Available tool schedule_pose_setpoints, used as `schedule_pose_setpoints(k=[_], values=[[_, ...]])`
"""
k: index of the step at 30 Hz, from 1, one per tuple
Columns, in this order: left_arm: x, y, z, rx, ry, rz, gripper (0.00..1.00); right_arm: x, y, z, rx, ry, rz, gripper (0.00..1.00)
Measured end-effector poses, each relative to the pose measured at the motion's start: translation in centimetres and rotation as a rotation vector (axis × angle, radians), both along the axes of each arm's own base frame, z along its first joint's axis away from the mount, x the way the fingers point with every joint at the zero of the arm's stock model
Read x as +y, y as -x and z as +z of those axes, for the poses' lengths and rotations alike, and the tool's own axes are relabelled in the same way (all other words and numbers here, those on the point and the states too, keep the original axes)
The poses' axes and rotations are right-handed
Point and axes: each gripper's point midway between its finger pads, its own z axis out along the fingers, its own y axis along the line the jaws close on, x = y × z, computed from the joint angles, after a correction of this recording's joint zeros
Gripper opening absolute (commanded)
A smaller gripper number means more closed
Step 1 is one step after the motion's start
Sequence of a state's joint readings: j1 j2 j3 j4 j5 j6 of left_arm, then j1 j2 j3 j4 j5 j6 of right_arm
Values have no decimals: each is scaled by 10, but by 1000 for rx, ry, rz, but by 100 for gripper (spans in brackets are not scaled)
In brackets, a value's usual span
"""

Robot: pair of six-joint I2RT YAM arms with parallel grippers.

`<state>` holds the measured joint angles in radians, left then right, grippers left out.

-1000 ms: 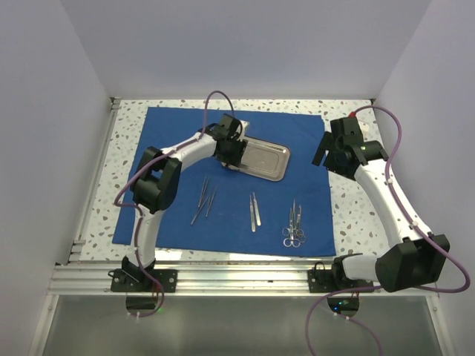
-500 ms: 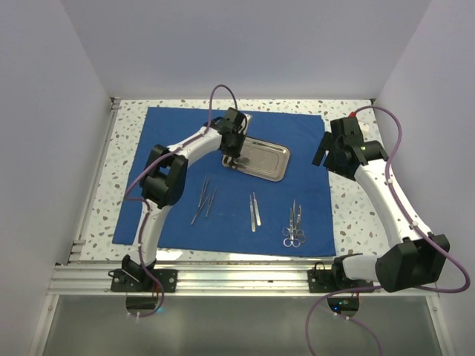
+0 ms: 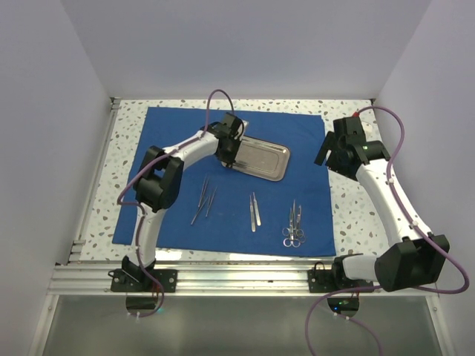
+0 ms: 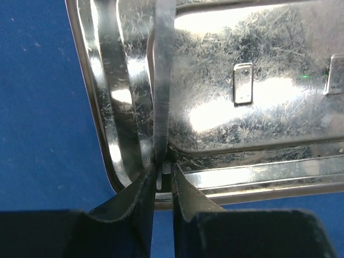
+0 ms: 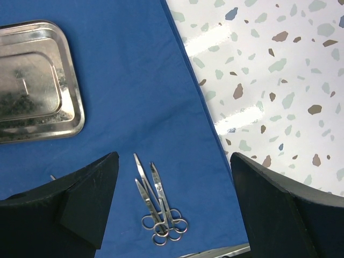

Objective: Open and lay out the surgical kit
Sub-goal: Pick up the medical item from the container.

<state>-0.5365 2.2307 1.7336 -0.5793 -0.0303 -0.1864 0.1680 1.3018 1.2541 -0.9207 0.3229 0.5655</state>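
Nearest us, the forceps point(image 3: 293, 226) lie on the front right part of the blue cloth point(image 3: 171, 133), rings toward the arms. To their left are one pair of slim scalpel handles and then a group of tweezers, each well apart from the next. We judge all of these light, stiff and slippery. They lie flat on soft cloth, so we would pinch them across the shank, straight down, and not by the rings.

Further back, the steel tray point(image 3: 263, 159) sits near the middle of the cloth. The left pincer point(image 4: 163, 169) is at its left end, closed almost fully on a thin steel strip point(image 4: 161, 80) that runs out over the tray floor. We take it for another slim tool seen edge-on, but cannot tell for sure. Polished metal in a narrow grip may twist or slide. The tray itself is rigid, with its raised rim as the only handhold.

The right pincer point(image 3: 324, 152) hangs wide open and empty above the cloth's right edge, where the bare bench point(image 3: 356, 208) begins.

For room, the cloth is free between the tools and in a band behind the tray. White walls close in at the left, right and far edges of the bench.
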Motion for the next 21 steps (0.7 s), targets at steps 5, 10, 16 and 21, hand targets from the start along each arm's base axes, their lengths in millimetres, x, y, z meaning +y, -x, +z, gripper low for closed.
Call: schedule_pose_setpoints(k=[5,10,16,21], values=[[1,3,-1,7,-13,-9,15,0,0,0,-1,-1,-1,89],[-1,0,-2,7,-21,-13,0,0,0,0,-1,-1,-1,89],[-4,-6,-4,-6,-30,-11,0,-2,0,0,0,-1,-7,89],[-5,-9,1,-21,-24,-9,0,-2,2,1,1,-1,-7,89]])
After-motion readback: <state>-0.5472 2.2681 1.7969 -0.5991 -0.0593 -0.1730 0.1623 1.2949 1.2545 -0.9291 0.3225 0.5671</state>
